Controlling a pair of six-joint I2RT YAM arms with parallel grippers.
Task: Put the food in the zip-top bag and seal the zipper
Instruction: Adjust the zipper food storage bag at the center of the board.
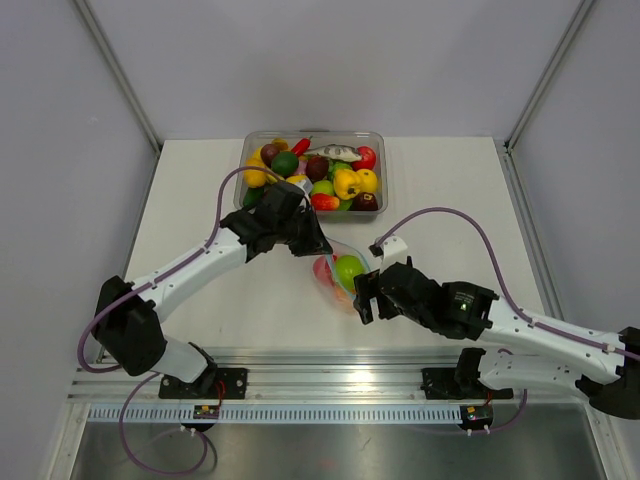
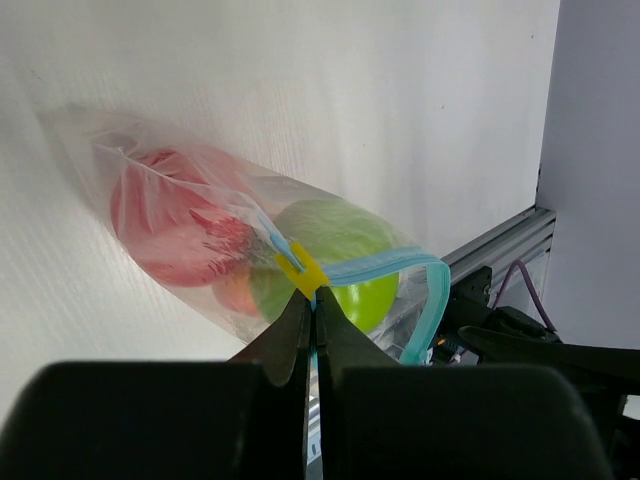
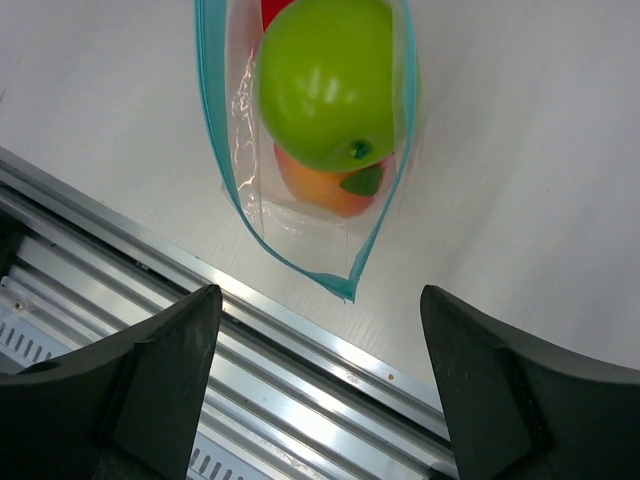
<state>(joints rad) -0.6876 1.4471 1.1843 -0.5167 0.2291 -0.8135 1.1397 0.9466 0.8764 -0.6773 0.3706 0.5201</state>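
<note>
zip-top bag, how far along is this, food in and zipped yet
Done: the green apple, a red fruit and an orange one sit inside the zip-top bag. In hand: the left gripper is shut on the yellow slider on the zipper; the right gripper is open, not touching the bag. Left: the zipper past the slider gapes, so the mouth is not sealed.

Clear zip-top bag point(image 2: 95, 135)
The apple point(image 3: 325, 80) is glossy green, the round fruit point(image 2: 170, 225) red, the zipper point(image 2: 385, 262) teal-blue, its slider point(image 2: 300, 268) yellow.
</note>
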